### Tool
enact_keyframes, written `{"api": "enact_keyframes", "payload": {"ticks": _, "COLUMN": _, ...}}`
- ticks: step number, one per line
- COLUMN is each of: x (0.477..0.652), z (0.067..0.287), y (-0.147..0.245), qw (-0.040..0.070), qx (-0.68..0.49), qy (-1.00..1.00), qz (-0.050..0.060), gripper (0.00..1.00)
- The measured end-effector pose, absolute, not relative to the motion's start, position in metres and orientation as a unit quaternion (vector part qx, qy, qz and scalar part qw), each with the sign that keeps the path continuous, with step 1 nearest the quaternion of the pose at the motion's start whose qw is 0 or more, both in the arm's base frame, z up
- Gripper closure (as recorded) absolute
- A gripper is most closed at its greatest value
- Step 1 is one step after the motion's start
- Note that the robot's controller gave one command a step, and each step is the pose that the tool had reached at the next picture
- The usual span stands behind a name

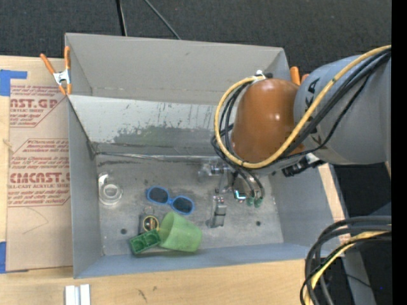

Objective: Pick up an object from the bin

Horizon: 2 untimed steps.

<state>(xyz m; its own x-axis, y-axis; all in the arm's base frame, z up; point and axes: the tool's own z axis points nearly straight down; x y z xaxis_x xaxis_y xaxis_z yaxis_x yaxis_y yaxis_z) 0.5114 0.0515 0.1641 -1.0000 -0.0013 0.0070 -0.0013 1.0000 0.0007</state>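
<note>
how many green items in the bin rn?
2: a light green cup lying on its side low in the view, and a dark green block against its left side. The arm may hide others.

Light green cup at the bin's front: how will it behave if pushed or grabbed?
Lying on its side, the light green cup would likely roll if pushed. It looks like thin plastic, so it is probably light and may flex when squeezed. The dark green block against it might check a roll toward the view's left.
</note>
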Motion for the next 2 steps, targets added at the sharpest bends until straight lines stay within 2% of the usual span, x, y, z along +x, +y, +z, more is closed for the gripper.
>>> {"api": "enact_keyframes", "payload": {"ticks": 1, "x": 0.496, "z": 0.084, "y": 0.107, "qw": 0.011, "qx": -0.014, "qy": -1.0, "qz": 0.003, "gripper": 0.0}}
{"api": "enact_keyframes", "payload": {"ticks": 2, "x": 0.49, "z": 0.076, "y": 0.177, "qw": 0.004, "qx": 0.024, "qy": -1.0, "qz": 0.002, "gripper": 0.0}}
